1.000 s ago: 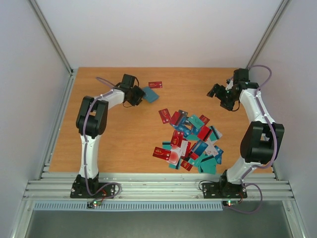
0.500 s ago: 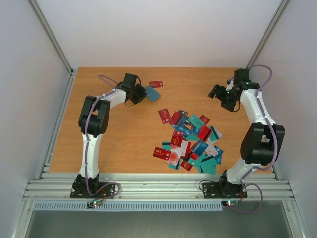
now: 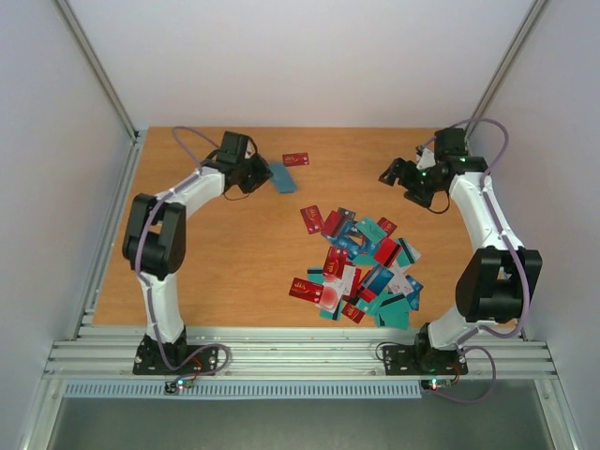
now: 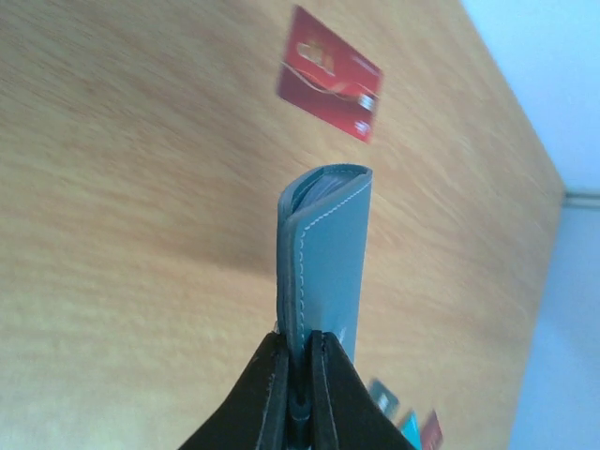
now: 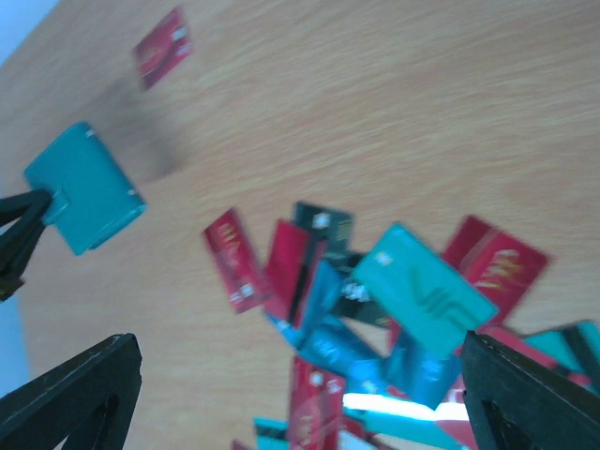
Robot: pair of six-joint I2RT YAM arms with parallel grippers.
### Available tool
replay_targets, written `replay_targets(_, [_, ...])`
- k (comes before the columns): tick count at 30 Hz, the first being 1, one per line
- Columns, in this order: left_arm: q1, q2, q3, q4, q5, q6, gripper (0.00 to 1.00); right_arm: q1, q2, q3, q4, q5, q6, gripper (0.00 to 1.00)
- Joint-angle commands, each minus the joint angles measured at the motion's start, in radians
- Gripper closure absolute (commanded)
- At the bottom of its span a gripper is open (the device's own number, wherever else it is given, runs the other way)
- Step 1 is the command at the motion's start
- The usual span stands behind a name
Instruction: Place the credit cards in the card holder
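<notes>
The left claw (image 4: 300, 352) is clenched on one edge of the teal card holder (image 4: 323, 253), gripping it folded shut and edge-on in the upper left part of the table (image 3: 234, 253), as seen from overhead. The holder appears to be raised a little off the wood, judging by the shadow beside it, though the pictures do not settle whether a corner touches. A lone red card (image 3: 294, 159) lies flat just beyond the holder, toward the far edge. The right claw (image 3: 392, 173) hangs at upper right with its jaws spread wide and nothing between them, well apart from the holder and just beyond the far side of the heap. The cards (image 3: 361, 267), red, teal, blue and white, sit in a loose overlapping pile at centre right, nearer the arms' bases. No card is seen in the holder, and its pockets are hidden while it is folded, so the job looks to be at its very start: the holder is in hand, but it has not been opened and, by all appearances, every card on view remains to be picked up and slid in, the stray red one included
</notes>
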Motion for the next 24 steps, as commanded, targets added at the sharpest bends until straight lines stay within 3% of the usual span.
replay_targets(1, [-0.005,-0.174,-0.085,0.024,0.099,0.108,1.00,0.060,-0.053,-0.004,0.018,-0.191,-0.029,0.06])
replay_targets(3, [-0.006,-0.242,-0.116,0.000,0.137,0.140,1.00,0.121,-0.062,-0.008,0.033,-0.275,-0.038,0.02])
replay_targets(11, [-0.007,-0.536,-0.237,-0.148,0.256,0.295,1.00,0.288,-0.082,0.002,0.090,-0.457,-0.012,0.01])
replay_targets(15, [-0.007,-0.661,-0.289,-0.231,0.308,0.332,1.00,0.320,-0.094,0.015,0.105,-0.514,-0.004,0.01])
replay_targets(24, [-0.008,-0.810,-0.240,-0.398,0.423,0.374,1.00,0.341,-0.112,-0.016,0.216,-0.683,0.068,0.02])
